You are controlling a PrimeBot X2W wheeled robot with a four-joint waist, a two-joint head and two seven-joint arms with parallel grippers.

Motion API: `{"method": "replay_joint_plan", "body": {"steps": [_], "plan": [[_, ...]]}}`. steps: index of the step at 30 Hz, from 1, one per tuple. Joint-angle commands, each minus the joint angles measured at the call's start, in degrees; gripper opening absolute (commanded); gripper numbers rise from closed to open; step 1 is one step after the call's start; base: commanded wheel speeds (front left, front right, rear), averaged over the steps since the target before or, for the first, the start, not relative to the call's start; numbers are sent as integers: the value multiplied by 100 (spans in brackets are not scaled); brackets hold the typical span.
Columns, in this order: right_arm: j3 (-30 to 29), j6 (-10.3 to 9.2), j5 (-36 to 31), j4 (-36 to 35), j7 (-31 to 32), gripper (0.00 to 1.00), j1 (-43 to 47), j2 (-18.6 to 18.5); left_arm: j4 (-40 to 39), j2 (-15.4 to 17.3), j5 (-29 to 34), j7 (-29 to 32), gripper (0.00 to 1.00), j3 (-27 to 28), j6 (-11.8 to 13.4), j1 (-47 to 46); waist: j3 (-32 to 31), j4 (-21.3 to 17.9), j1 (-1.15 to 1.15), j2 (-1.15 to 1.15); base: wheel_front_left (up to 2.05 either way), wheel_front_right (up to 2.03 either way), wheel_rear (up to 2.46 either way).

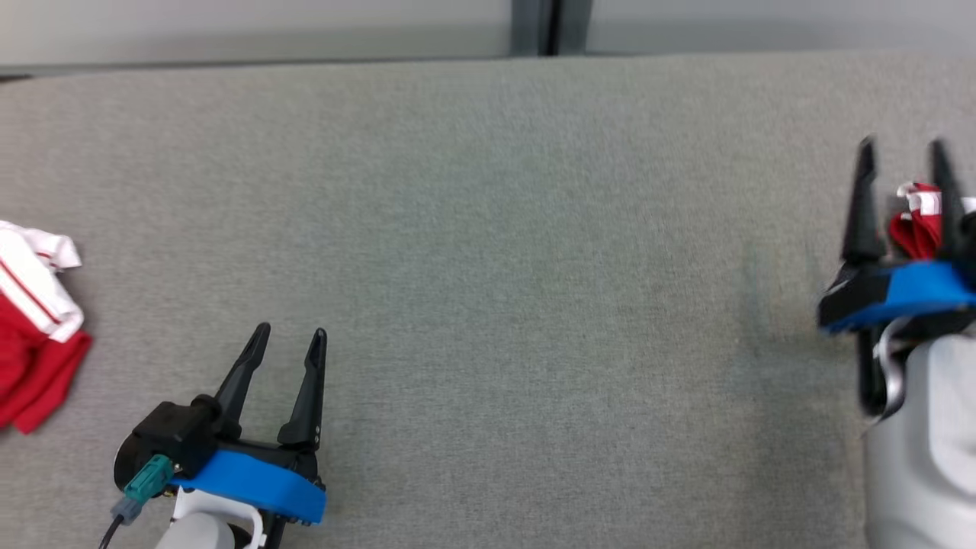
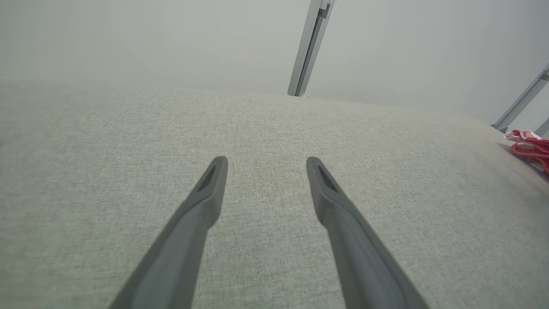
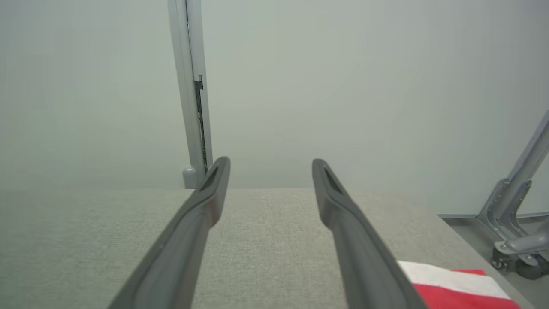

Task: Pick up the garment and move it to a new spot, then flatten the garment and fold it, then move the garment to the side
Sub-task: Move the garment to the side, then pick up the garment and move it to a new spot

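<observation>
- Your right gripper [image 1: 902,145] sat at the far right of the grey table [image 1: 488,229], and in the head view it looked smeared.
- In its own wrist view, the right gripper [image 3: 270,160] had its two fingers spread wide with nothing between them. It was gripping nothing.
- The red garment [image 1: 915,221] with white trim lay folded on the table at the right edge. From the head you saw it in the gap behind that gripper's fingers.
- The right wrist view placed the red garment [image 3: 446,285] flat on the cloth surface, just beside the outer finger and outside the gap. I could not tell whether the finger touched it.
- Your left gripper [image 1: 291,329] was at the lower left, low over bare table, its fingers also parted and empty.
- From the left gripper [image 2: 266,159] you could see the red garment [image 2: 532,148] well away at the table's right end.
- A second garment [image 1: 30,335], red with white striped bands, lay crumpled at the table's left edge, near the left gripper but apart from it.
- A pale wall with a grey upright post [image 3: 191,86] stood behind the table.
</observation>
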Motion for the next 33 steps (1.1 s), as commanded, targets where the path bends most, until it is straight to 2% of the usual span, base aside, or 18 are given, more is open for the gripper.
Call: {"method": "replay_joint_plan", "body": {"steps": [1, 6, 13, 24, 33], "plan": [[81, 1, 250, -40, -20, 100, 168, -29, 49, -15, 77, -14, 100, 97, 5, 34, -85, 1, 1, 0, 0, 0, 0], [504, 1, 876, 79, -21, 100, 921, -40, 387, -313, 472, -14, 100, 579, 5, 167, -445, 163, 1, 0, 0, 0, 0], [781, 2, 1215, 269, -21, 100, 1642, -30, 614, -613, 777, -14, 100, 1095, 5, 328, -840, 280, 1, 0, 0, 0, 0], [1258, 2, 1289, 348, -21, 100, 2086, -27, 809, -954, 1171, -14, 100, 1631, 5, 631, -1512, 168, 1, 0, 0, 0, 0], [1400, 2, 1236, 192, -21, 100, 2183, -27, 794, -1147, 1407, -14, 100, 1924, 5, 749, -1746, 154, 1, 0, 0, 0, 0]]}}
